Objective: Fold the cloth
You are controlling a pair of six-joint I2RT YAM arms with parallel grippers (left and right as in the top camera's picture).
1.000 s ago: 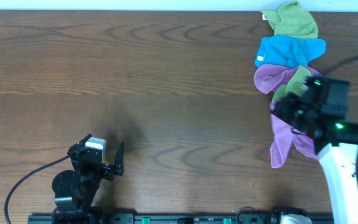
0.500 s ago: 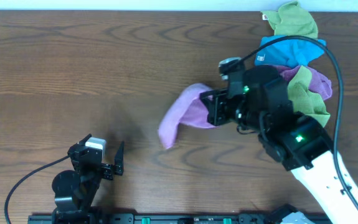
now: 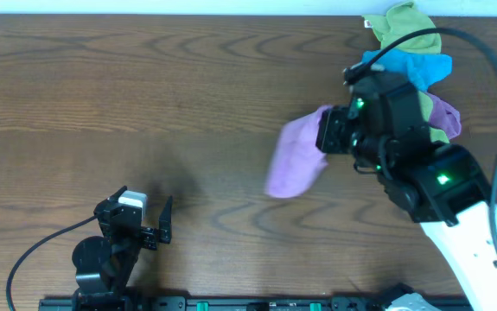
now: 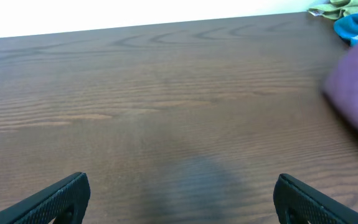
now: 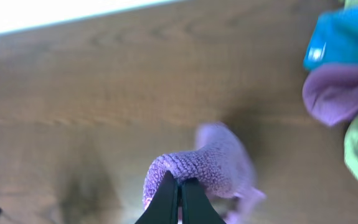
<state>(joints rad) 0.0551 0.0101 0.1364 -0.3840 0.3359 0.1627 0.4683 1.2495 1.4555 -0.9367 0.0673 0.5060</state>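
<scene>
right gripper (image 5: 180,183): my jaws are pinched tight on a fold of the cloth (image 3: 296,155).
cloth: lilac, bunched, hanging from that pinch just left of the pile (image 3: 417,69). I cannot tell if its low end touches the table (image 3: 144,86).
pile: lime-green cloth (image 3: 410,30) on the far side, blue cloth (image 3: 412,67) next, second purple cloth (image 3: 442,114) on the near side, partly under my right arm.
change, half a second back: the cloth was stretched out further left of the pile; now it and my right wrist sit closer to the pile, and the cloth hangs more compact.
change, a second back: the cloth hung at the near side of the pile, right against it; now it is out to the pile's left.
left gripper (image 3: 149,212): fingers spread wide, nothing between them, far left of the pile on the near side. Same spot and same spread as in both earlier frames.
</scene>
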